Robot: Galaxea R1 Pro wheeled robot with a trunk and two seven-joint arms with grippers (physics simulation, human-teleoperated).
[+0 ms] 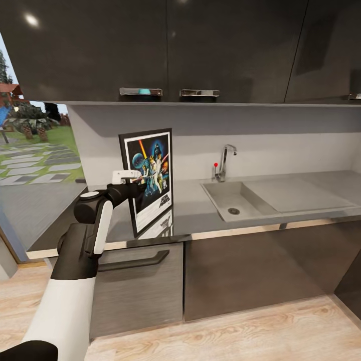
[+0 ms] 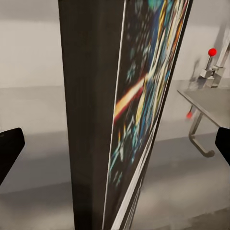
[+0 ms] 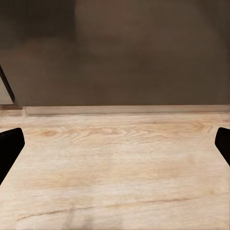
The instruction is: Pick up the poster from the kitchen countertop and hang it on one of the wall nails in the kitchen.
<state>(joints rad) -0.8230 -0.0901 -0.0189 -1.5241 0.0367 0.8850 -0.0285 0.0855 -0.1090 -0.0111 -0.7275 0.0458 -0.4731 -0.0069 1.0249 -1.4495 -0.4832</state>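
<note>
The poster (image 1: 149, 175) stands upright at the left end of the kitchen countertop (image 1: 200, 213), its lower edge near the steel front edge. My left gripper (image 1: 136, 188) reaches the poster's left edge at mid height. In the left wrist view the poster (image 2: 139, 110) shows edge-on between the fingertips (image 2: 9, 148), which are spread wide, so the left gripper (image 2: 115, 148) is open around the frame. My right gripper (image 3: 115, 148) is open and holds nothing, hanging low over the wooden floor (image 3: 115, 163). The wall nails are out of view.
The sink (image 1: 235, 200) and chrome tap (image 1: 224, 161) lie right of the poster. Dark upper cabinets (image 1: 200, 50) hang above the pale grey backsplash (image 1: 281, 145). A drawer handle (image 1: 135, 260) juts out below the counter. A glass opening (image 1: 35, 150) onto a garden is at the left.
</note>
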